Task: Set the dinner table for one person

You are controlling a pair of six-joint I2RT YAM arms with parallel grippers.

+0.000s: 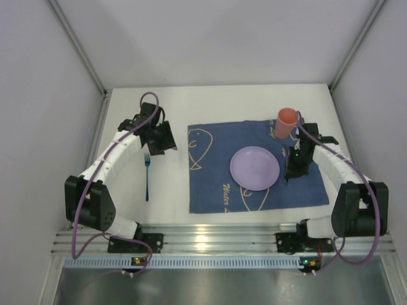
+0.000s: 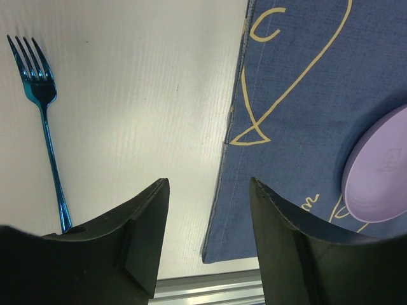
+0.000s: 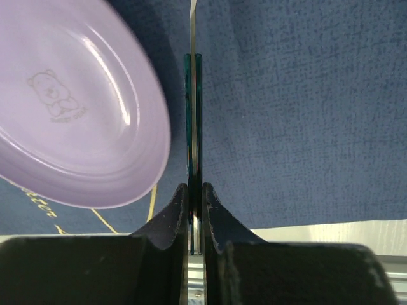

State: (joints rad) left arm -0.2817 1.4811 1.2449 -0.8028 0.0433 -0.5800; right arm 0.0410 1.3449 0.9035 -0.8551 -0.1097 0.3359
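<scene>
Already part of a one-person place setting is laid out on the white worktop [image 1: 216,105], which fills the scene from the arm bases to the far wall. A blue cloth [image 1: 210,184] with yellow fish outlines lies right of centre. A lilac plate [image 1: 254,167] sits on the cloth, and a coral cup [image 1: 285,122] stands at the cloth's far right corner. A blue fork [image 1: 147,178] lies on the bare worktop just left of the cloth, tines pointing away from the arms.

Two items look unfinished. The right pincer [image 3: 196,190] is clamped shut on a thin piece of cutlery [image 3: 193,114], seen edge-on, so knife or spoon cannot be told apart. Setting it down beside the plate and moving the fork onto the cloth appear to be the steps left.

The right arm bends at its elbow near the right edge. Its forearm reaches inward, and the pincer is low over the cloth, just right of the plate and near the cup. The left arm bows outward to the left. The left pincer [image 2: 208,190] has its jaws apart and empty, and points down at the worktop between fork and cloth.
</scene>
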